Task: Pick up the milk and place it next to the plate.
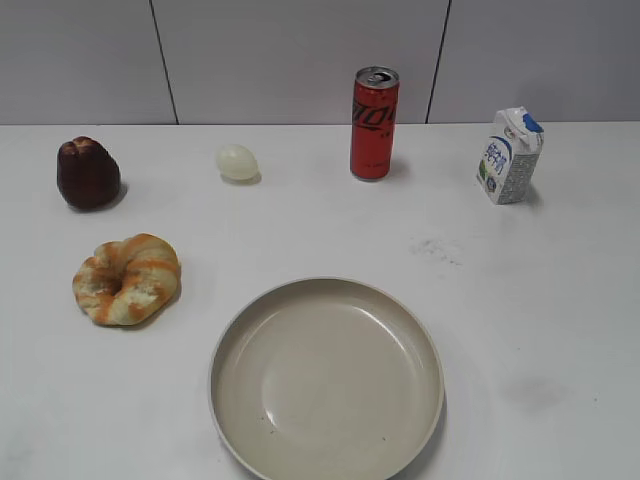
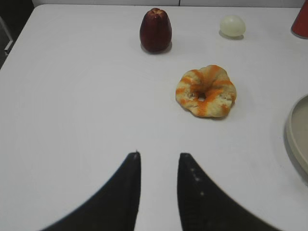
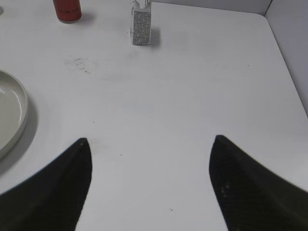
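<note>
The milk [image 1: 510, 157], a small white carton with blue and green markings, stands upright at the back right of the table. It shows at the top of the right wrist view [image 3: 141, 24]. The beige plate [image 1: 330, 385] lies at the front centre, and its edge shows in both wrist views [image 2: 299, 130] [image 3: 9, 110]. My right gripper [image 3: 151, 139] is wide open and empty, over bare table well short of the milk. My left gripper [image 2: 159, 155] has a narrow gap between its fingers and is empty, over bare table on the left. Neither gripper shows in the exterior view.
A tall red can [image 1: 374, 123] stands left of the milk. A pale egg [image 1: 237, 162], a dark red fruit [image 1: 88, 173] and an orange-striped bread ring [image 1: 127, 279] lie on the left side. A grey smudge [image 1: 435, 248] marks the table between milk and plate.
</note>
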You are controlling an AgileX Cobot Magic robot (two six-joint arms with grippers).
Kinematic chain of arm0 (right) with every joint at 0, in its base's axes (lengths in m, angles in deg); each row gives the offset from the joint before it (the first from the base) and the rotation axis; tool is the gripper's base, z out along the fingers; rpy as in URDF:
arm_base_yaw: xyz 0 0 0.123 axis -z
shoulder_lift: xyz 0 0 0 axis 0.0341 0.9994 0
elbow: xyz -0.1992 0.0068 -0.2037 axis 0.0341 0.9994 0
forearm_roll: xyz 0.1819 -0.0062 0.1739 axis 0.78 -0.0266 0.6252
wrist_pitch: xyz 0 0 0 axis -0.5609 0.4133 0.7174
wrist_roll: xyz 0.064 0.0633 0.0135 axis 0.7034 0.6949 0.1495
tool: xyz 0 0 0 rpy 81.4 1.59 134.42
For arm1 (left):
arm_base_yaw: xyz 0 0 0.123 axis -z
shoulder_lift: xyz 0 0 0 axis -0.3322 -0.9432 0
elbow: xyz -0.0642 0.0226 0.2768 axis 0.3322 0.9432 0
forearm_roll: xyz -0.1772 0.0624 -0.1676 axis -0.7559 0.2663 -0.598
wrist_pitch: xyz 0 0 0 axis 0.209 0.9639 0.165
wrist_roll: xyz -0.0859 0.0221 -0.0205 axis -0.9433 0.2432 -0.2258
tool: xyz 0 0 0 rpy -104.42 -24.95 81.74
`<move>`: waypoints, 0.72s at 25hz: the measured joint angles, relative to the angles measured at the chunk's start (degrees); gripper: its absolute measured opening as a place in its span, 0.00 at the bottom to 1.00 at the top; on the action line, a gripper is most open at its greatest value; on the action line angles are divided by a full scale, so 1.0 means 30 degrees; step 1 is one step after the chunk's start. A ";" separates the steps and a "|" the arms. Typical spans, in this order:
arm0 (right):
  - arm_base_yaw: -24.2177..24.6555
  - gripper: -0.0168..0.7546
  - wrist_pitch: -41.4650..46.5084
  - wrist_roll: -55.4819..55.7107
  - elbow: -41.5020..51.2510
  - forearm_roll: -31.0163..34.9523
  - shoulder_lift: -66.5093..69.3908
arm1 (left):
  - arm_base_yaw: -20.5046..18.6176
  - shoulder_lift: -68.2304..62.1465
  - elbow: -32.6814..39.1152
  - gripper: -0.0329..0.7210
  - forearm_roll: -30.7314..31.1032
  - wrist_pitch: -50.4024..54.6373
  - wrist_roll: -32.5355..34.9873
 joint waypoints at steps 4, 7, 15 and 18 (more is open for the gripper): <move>0.0000 0.77 0.0000 0.0000 0.0000 0.0000 0.0000 | 0.0000 0.0000 0.0000 0.32 0.0000 0.0000 0.0000; 0.0000 0.77 0.0000 0.0000 0.0000 0.0000 0.0000 | 0.0000 0.0000 0.0000 0.32 0.0000 0.0000 0.0000; 0.0000 0.77 -0.0121 0.0036 -0.0024 -0.0392 0.0000 | 0.0000 0.0000 0.0000 0.32 0.0000 0.0000 0.0000; 0.0000 0.77 -0.1576 0.0080 -0.0303 -0.1291 0.0380 | 0.0000 0.0000 0.0000 0.32 0.0000 0.0000 0.0000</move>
